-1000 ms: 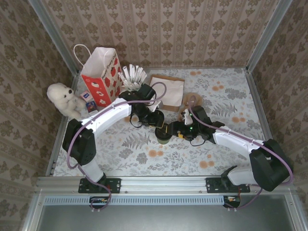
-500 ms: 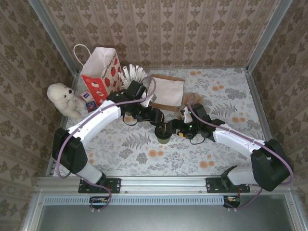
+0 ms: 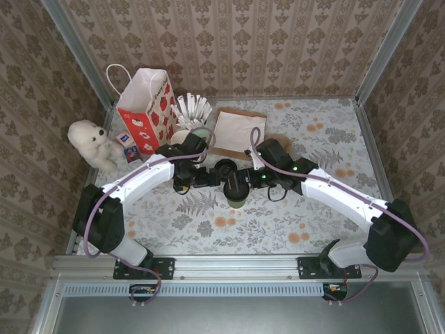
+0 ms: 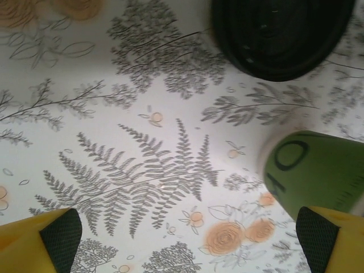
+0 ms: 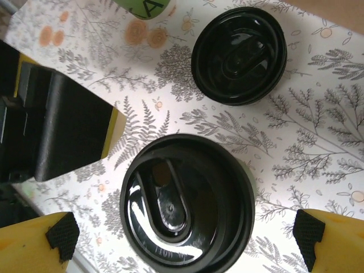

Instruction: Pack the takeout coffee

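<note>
Looking down at the table (image 3: 208, 223), the takeout coffee (image 5: 187, 205) stands upright in the middle, lid on. It's right between the right gripper (image 5: 182, 239) fingers, which are spread wide and not touching it. The left gripper (image 4: 187, 236) is spread wide as well, holding nothing. A loose black lid (image 5: 239, 56) lies just beside the cup.

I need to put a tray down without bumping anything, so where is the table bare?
Bare: the far right of the table, beyond the right arm; and the near strip in front of the takeout coffee. Crowded: the far left corner, with gift bag, plush toy and stick pot, and the centre around the coffee.
</note>
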